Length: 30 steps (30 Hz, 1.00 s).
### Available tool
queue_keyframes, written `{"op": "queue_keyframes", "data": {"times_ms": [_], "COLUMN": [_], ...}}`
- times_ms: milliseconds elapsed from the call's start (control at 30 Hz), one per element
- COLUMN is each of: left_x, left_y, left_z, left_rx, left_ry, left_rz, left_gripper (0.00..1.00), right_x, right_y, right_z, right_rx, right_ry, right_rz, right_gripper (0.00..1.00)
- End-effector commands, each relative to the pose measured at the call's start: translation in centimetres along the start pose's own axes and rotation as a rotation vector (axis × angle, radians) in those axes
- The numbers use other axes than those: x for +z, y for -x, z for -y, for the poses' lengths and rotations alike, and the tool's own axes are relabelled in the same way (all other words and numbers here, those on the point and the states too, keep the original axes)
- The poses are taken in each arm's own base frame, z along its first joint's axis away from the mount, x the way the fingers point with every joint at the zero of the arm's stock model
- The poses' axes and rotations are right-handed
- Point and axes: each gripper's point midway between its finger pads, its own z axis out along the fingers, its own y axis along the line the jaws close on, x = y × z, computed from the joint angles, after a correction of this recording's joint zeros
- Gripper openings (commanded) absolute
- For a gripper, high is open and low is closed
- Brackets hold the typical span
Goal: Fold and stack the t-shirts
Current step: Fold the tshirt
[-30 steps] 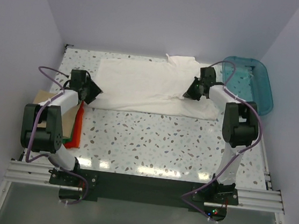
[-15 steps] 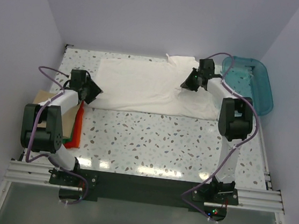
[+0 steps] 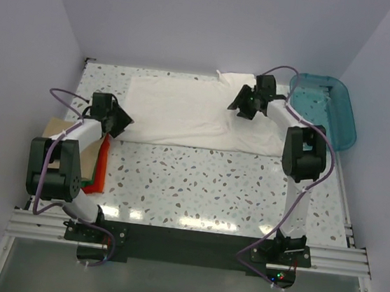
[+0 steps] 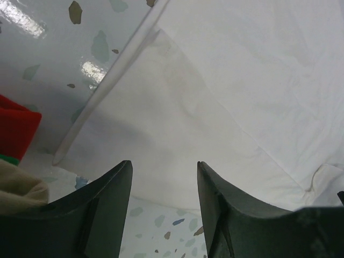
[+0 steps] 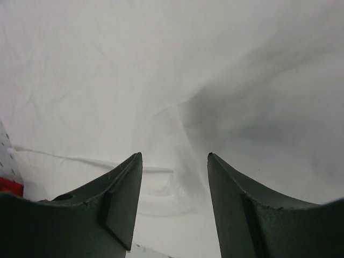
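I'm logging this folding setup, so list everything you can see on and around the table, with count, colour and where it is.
white t-shirt: one, white, spread flat at the far middle of the table
folded t-shirts: one stack, tan, green and red showing, left edge, partly hidden by the left arm
bin: one, teal, far right corner
table: one, speckled white
left arm: one, white and black, left side
right arm: one, white and black, right side
left claw: one, dark, open, over the white t-shirt's near left edge
right claw: one, dark, open, over its far right part
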Motion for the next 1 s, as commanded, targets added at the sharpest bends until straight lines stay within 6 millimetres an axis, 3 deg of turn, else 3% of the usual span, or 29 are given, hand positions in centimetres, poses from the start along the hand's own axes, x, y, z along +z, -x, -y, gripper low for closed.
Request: {"op": "queue_keyframes", "data": {"times_ms": [0, 33, 67, 133, 167, 267, 400, 533, 733, 767, 967], "left_x": [-1.6, -2.2, -2.5, -3.2, -3.4, -3.7, -2.8, -1.7, -0.6, -0.4, 0.4], "left_y": [0.9, 1.3, 1.7, 1.7, 2.1, 1.5, 0.4, 0.0, 0.0, 0.0, -0.5], "left_z": [0.3, -0.2, -0.6, -1.6, -2.3, -3.9, -5.0, -5.7, -6.3, -6.2, -6.8], "left_rx": [-0.002, -0.006, -0.013, -0.025, -0.035, -0.056, -0.071, -0.079, -0.099, -0.099, -0.102], "left_ry": [-0.010, 0.008, 0.031, 0.074, 0.110, 0.160, 0.178, 0.198, 0.227, 0.227, 0.251], "left_rz": [0.056, 0.090, 0.118, 0.136, 0.160, 0.175, 0.152, 0.146, 0.145, 0.142, 0.127], "left_gripper": [0.56, 0.57, 0.57, 0.57, 0.57, 0.56, 0.55, 0.54, 0.54, 0.54, 0.52], "right_x": [-5.2, -7.2, -7.5, -10.2, -10.5, -12.7, -14.7, -15.4, -14.8, -15.1, -14.9], "right_y": [1.9, 2.7, 1.7, 1.8, 0.6, -0.5, -1.8, -3.0, -4.7, -4.2, -4.6], "right_z": [-1.1, -1.7, 0.1, 0.4, 2.5, 5.3, 7.7, 9.9, 12.5, 13.8, 16.0], "right_rx": [-0.041, -0.046, -0.029, -0.012, 0.016, 0.082, 0.128, 0.144, 0.170, 0.202, 0.244], "right_ry": [-0.022, -0.017, -0.053, -0.060, -0.099, -0.122, -0.135, -0.189, -0.252, -0.268, -0.297], "right_rz": [0.089, 0.134, 0.121, 0.166, 0.152, 0.166, 0.191, 0.195, 0.156, 0.169, 0.160], "right_gripper": [0.56, 0.56, 0.56, 0.55, 0.55, 0.54, 0.52, 0.52, 0.52, 0.52, 0.52]}}
